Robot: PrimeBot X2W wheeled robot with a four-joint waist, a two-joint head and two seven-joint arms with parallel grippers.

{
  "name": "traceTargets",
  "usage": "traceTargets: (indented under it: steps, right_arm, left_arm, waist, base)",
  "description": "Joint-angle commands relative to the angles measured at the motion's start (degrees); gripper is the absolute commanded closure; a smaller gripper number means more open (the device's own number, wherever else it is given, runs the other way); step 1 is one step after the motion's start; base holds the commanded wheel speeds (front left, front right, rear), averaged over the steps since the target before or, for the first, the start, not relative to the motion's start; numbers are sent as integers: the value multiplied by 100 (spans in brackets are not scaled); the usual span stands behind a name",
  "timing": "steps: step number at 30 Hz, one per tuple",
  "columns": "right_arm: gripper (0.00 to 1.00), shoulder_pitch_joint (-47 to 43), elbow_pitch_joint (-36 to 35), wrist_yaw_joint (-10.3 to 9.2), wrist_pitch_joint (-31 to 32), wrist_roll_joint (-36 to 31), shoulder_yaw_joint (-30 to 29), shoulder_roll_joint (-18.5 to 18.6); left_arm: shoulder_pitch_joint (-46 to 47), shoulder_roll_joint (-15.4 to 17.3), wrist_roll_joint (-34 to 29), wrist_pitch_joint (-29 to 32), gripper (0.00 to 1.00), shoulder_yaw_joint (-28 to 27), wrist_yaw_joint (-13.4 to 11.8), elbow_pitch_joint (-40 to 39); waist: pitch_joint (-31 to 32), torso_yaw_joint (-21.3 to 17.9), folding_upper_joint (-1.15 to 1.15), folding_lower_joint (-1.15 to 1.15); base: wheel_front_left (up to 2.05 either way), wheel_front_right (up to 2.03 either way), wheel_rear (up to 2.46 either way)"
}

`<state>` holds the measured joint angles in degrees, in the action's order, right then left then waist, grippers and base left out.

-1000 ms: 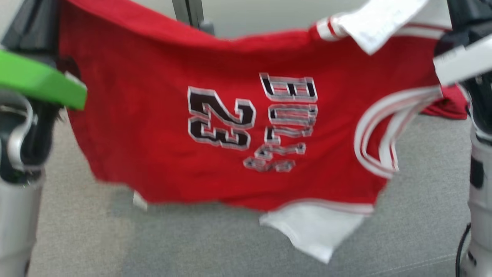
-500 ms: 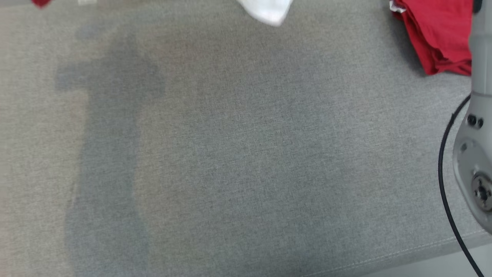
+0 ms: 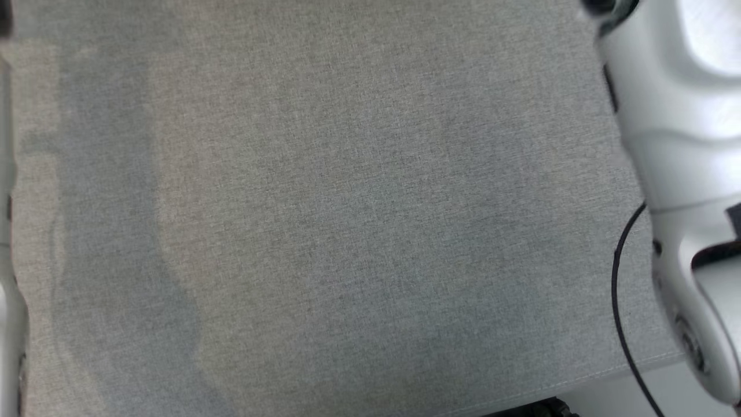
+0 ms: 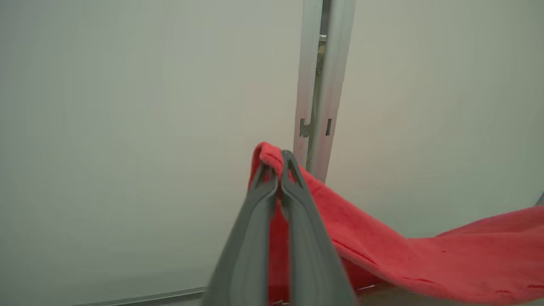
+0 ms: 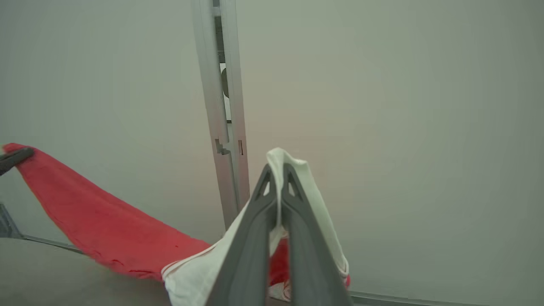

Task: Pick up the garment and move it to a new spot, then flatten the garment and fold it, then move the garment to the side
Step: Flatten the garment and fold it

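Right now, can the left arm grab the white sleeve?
Probably not. The left arm's jaws are shut on the garment; the white sleeve is at the far end, in the right arm's jaws.

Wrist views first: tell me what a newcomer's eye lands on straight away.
The red garment hangs before a pale wall, one fold pinched by the left gripper, fingers shut. The right gripper is shut on its white sleeve. The head view looks down on grey fabric, a pale forearm at its right.
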<state>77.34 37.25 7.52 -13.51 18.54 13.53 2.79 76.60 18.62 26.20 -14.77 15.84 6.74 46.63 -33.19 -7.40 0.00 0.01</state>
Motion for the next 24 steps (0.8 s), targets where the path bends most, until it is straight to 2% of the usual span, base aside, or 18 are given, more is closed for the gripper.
traceTargets:
  steps: [1,6,15,24]
  right_arm:
    - [100,-186,-94,-7,-45,32,50,25]
    - [100,-1238,-686,-7,-141,150,152,24]
    - [100,-3152,-1901,-7,-170,367,-235,21]
    - [100,-5112,-2889,-7,-150,844,-600,24]
  left_arm:
    - [-129,15,59,-50,100,-18,32,-58]
    - [-1146,27,274,-41,100,-329,74,-786]
    - [-3064,-209,536,-43,100,-1036,78,-2126]
    - [-5109,-795,651,-43,100,-1504,79,-3138]
  waist:
    - [-153,-10,0,-1]
    - [-132,-2,0,-1]
    - [356,52,0,-1]
    - [1298,153,0,-1]
  base:
    - [0,0,0]
    - [0,0,0]
    - [0,0,0]
    - [0,0,0]
